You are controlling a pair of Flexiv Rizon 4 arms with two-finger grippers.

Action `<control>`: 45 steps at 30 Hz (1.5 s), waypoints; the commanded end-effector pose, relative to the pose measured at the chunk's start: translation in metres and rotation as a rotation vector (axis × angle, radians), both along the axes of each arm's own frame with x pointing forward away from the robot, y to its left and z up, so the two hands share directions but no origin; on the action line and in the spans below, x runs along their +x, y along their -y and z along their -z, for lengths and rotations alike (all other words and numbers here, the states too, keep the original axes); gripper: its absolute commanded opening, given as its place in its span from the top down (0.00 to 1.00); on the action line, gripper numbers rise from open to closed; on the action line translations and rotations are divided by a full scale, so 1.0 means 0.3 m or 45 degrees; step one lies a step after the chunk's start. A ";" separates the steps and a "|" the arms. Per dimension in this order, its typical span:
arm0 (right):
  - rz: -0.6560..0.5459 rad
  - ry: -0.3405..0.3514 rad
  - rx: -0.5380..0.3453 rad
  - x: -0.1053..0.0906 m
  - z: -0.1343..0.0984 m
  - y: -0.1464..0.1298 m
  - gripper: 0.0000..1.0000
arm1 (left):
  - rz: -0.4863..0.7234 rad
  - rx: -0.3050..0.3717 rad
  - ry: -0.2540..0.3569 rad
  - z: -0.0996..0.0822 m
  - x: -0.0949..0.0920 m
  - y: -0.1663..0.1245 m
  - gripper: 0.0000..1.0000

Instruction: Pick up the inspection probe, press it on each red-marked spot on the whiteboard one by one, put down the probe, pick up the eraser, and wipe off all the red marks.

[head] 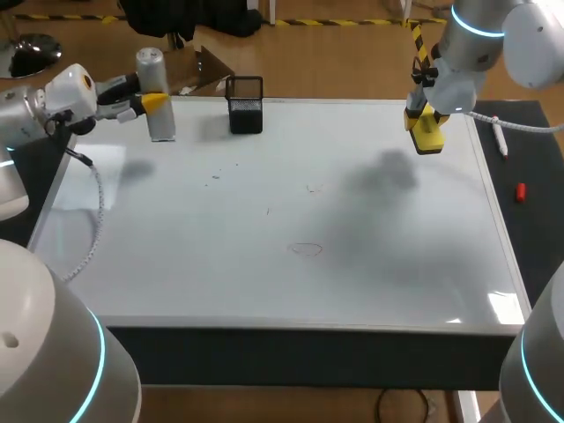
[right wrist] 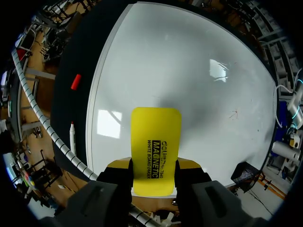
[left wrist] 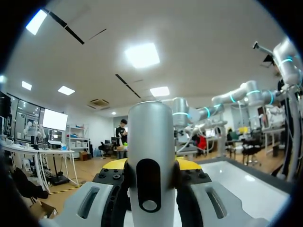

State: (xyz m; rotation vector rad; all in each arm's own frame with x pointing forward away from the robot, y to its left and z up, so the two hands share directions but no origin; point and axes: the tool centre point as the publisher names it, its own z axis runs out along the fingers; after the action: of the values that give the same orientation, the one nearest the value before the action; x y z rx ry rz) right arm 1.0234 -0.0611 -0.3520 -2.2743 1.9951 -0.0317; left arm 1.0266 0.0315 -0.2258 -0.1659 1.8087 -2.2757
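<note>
The inspection probe (head: 156, 106), a silver cylinder, is held upright in the air above the whiteboard's far left edge with my left gripper (head: 152, 103) shut on it. In the left wrist view the probe (left wrist: 150, 142) fills the space between the left gripper's (left wrist: 150, 172) yellow tips. My right gripper (head: 426, 123) hangs above the far right of the whiteboard (head: 352, 282), shut on the yellow eraser (head: 429, 134). In the right wrist view the eraser (right wrist: 155, 142) juts out of the right gripper (right wrist: 154, 166) above the whiteboard (right wrist: 189, 71). Only faint thin traces (head: 306, 249) show on the board, one small reddish trace (right wrist: 233, 113) among them.
A black mesh holder (head: 245, 104) stands at the board's far edge, just right of the probe. On the dark strip right of the board lie a white marker (head: 500, 138) and a red cap (head: 521, 191).
</note>
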 end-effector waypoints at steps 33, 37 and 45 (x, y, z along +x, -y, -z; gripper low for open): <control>-0.336 0.067 0.001 -0.258 -0.023 -0.243 1.00 | 0.007 0.005 -0.001 -0.009 0.001 -0.010 1.00; -0.420 0.079 0.049 -0.347 -0.014 -0.360 1.00 | 0.007 0.005 -0.001 -0.009 0.001 -0.010 1.00; -0.502 0.077 0.000 -0.483 0.035 -0.565 1.00 | 0.007 0.005 -0.001 -0.009 0.001 -0.010 1.00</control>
State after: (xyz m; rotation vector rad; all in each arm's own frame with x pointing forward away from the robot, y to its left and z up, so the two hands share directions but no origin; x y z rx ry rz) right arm 0.8899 0.0834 -0.3584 -2.5799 1.4723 -0.0162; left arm 1.0270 0.0346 -0.2247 -0.1616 1.8148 -2.2775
